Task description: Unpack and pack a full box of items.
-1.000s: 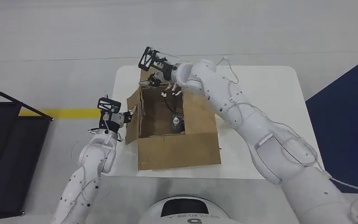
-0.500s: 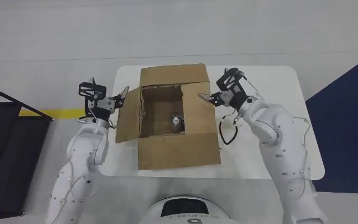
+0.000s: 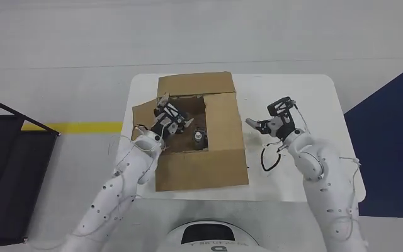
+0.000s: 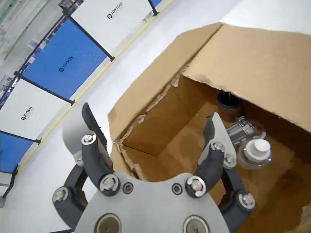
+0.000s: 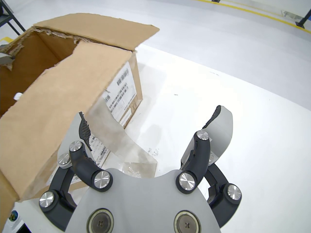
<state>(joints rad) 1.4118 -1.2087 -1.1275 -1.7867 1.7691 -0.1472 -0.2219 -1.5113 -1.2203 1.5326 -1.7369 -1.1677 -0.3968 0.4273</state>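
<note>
Hanging released and empty over the left rim of the box [image 4: 243, 56], your left pincer [image 4: 150, 113] has its fingers spread wide. The torn corner of the wall sits between them. The bottle [image 4: 255, 151], white-capped, rests on the box floor just past the inner finger. I cannot tell whether it stands straight or leans. A dark cup [image 4: 227, 105] sits close behind it, tucked under the flap [image 3: 223, 123] that overhangs the right side of the opening.

The step looks like a reach in for the bottle. Slide the pincer inward first, so that both fingers are past the wall before you go down. Then descend straight and close on the neck below the cap. Leave the spread wide until you are level with it, since the cup is near enough to get nudged.

Mind the ragged left wall on the way down and the flap on the way up; a tilted lift could catch either. The hollow left of the bottle is your free lane.

Your right pincer [image 3: 258, 124] is likewise released and holds nothing. It hangs over the counter [image 3: 296, 94], right of the box. Bare surface lies beyond it, good for setting things down, though a black cable [image 3: 269, 159] loops just beside that arm.
</note>
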